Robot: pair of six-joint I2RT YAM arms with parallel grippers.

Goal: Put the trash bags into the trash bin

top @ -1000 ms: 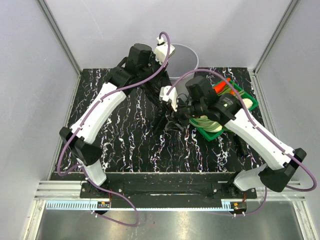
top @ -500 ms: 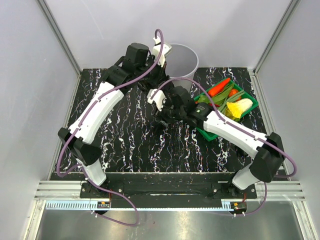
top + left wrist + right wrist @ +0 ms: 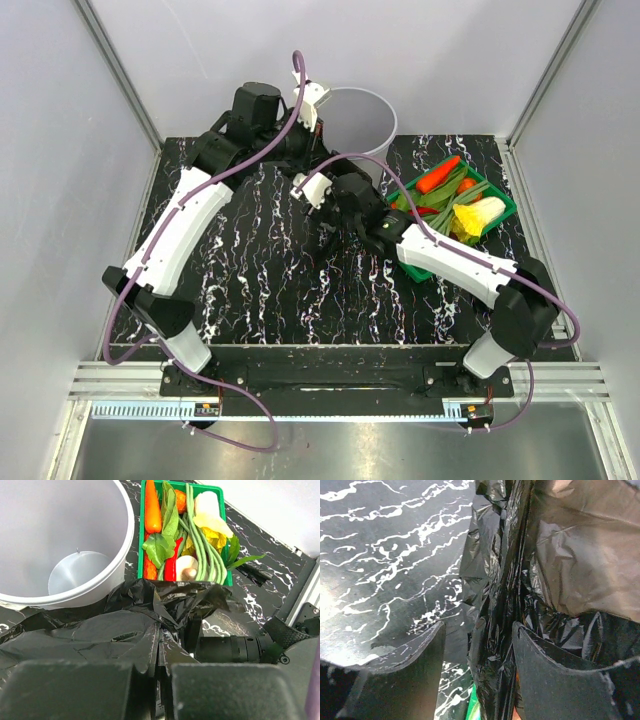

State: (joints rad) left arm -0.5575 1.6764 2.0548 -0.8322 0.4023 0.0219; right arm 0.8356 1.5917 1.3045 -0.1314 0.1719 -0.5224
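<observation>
The black trash bag lies crumpled over the table in front of the light-grey trash bin, whose inside holds nothing. My left gripper is shut on a fold of the film, just short of the trash bin. In the right wrist view my right gripper is open, its fingers either side of a hanging pleat of the trash bag; a gap shows between the left finger and the film. The right arm's wrist reaches under the left gripper.
A green basket of vegetables stands right of the bin, its near end hidden behind the bag in the left wrist view. In the top view the basket sits at the back right. The table is black marble-patterned, and grey walls close off three sides.
The left arm has moved only a little with the bag. The right arm moved toward the back of the table, its jaws spreading wider.
</observation>
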